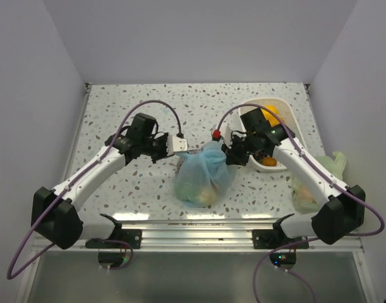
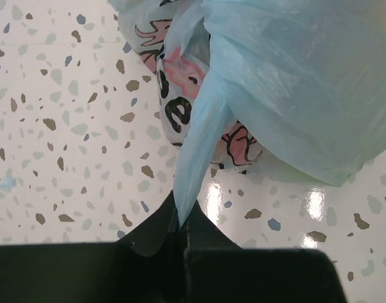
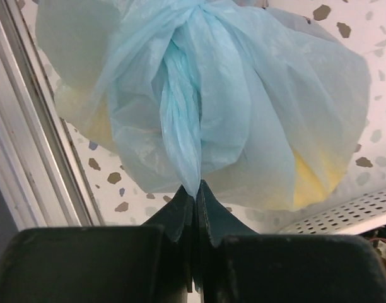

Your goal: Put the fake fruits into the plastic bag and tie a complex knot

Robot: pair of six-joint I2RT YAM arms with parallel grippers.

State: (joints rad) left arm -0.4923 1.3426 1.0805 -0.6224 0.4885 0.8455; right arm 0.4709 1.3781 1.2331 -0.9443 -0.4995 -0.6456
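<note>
Light-blue, crinkly and translucent, the plastic bag [image 1: 204, 173] sits on the speckled worktop [image 1: 117, 113] between my two arms, near the front rail [image 1: 199, 226]. Through its skin I see yellow and orange shapes low inside: the fake fruits [image 1: 204, 194], lying in the bag's belly.

My left tool [image 2: 180, 222] is clenched on a flat handle strip [image 2: 196, 151] of the bag. The film is pinched right at the fingertips and runs up taut to the bag's plain blue top, behind which pink and black cartoon marks show.

My right tool [image 3: 194, 189] is clamped likewise on a twisted handle strip [image 3: 180, 113]. This one rises like a rope to a bunched neck [image 3: 196, 12] at the bag's top; whether that neck is tied I cannot tell.

From above, the two tools stand close on either side of the bag's top, the left one to its left, the right one to its right. Behind my right arm a white perforated basket [image 1: 289, 112] holds an orange fruit [image 1: 269, 115]. A pale green bag [image 1: 319, 180] lies by the right edge of the worktop.
</note>
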